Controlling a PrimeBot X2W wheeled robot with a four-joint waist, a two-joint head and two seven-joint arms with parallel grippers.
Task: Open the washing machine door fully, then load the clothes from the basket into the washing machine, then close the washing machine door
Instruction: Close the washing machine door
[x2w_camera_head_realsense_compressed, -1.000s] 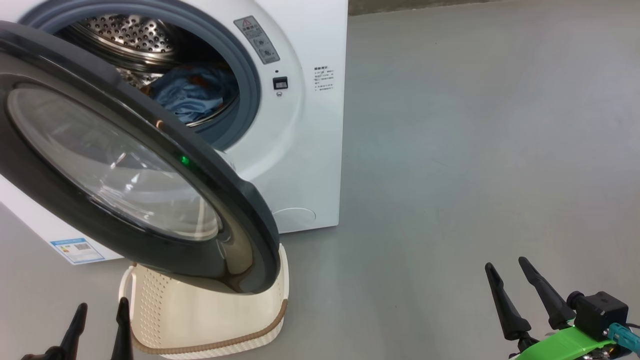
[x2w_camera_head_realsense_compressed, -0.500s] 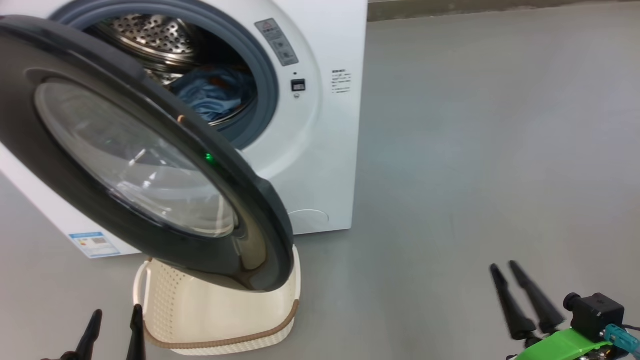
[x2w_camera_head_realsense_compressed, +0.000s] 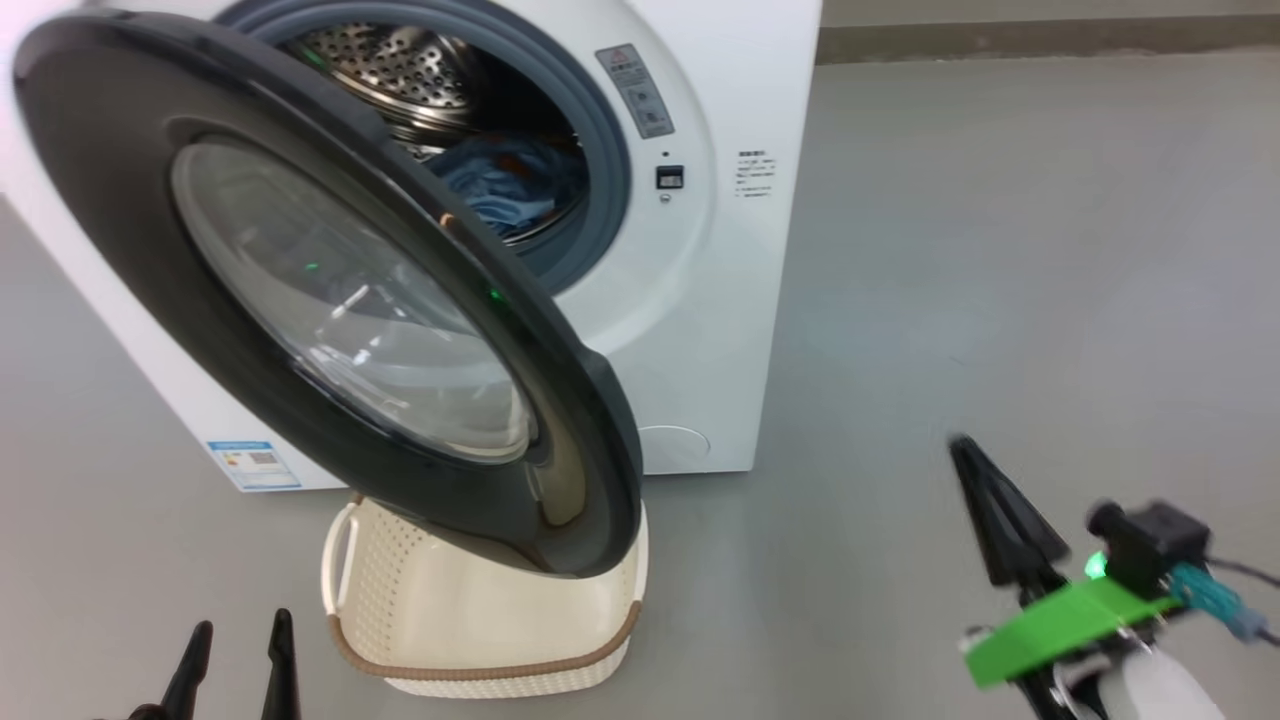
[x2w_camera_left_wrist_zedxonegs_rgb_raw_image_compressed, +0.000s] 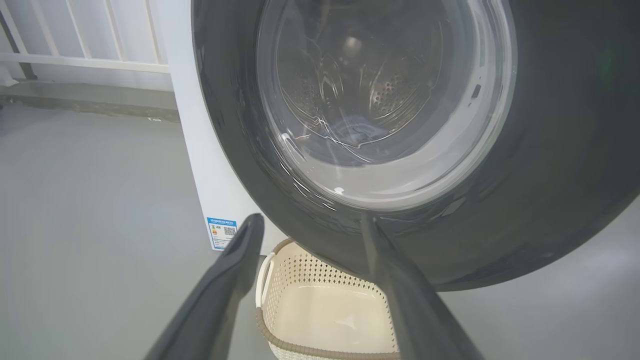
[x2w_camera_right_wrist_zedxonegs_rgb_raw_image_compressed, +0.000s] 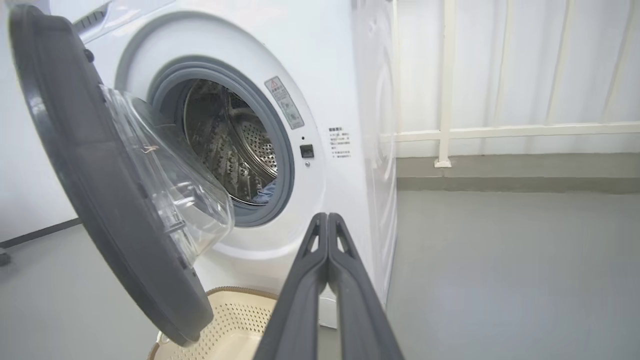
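Observation:
The washing machine (x2w_camera_head_realsense_compressed: 700, 330) stands with its door (x2w_camera_head_realsense_compressed: 130, 200) swung out, the black rim hanging over the basket (x2w_camera_head_realsense_compressed: 480, 670). Light blue clothes (x2w_camera_head_realsense_compressed: 505, 185) lie inside the steel drum (x2w_camera_head_realsense_compressed: 400, 70). The cream basket has nothing in it that I can see. My left gripper (x2w_camera_head_realsense_compressed: 242, 640) is open at the lower left, just left of the basket; in the left wrist view its fingers (x2w_camera_left_wrist_zedxonegs_rgb_raw_image_compressed: 235, 260) frame the door (x2w_camera_left_wrist_zedxonegs_rgb_raw_image_compressed: 230, 125) and the basket (x2w_camera_left_wrist_zedxonegs_rgb_raw_image_compressed: 320, 270). My right gripper (x2w_camera_head_realsense_compressed: 965, 450) is shut on nothing, over the floor right of the machine, and it (x2w_camera_right_wrist_zedxonegs_rgb_raw_image_compressed: 327, 215) points at the machine's front (x2w_camera_right_wrist_zedxonegs_rgb_raw_image_compressed: 340, 65).
Grey floor (x2w_camera_head_realsense_compressed: 1000, 250) spreads to the right of the machine. A white railing and wall (x2w_camera_right_wrist_zedxonegs_rgb_raw_image_compressed: 500, 130) with a low kerb run behind. A blue label (x2w_camera_head_realsense_compressed: 250, 465) marks the machine's lower left front, and a round cover (x2w_camera_head_realsense_compressed: 675, 445) sits low beside the door's edge.
The head camera has shifted, so the whole scene sits further right. My right gripper's fingers have come together and the gripper has risen. The left gripper stays open.

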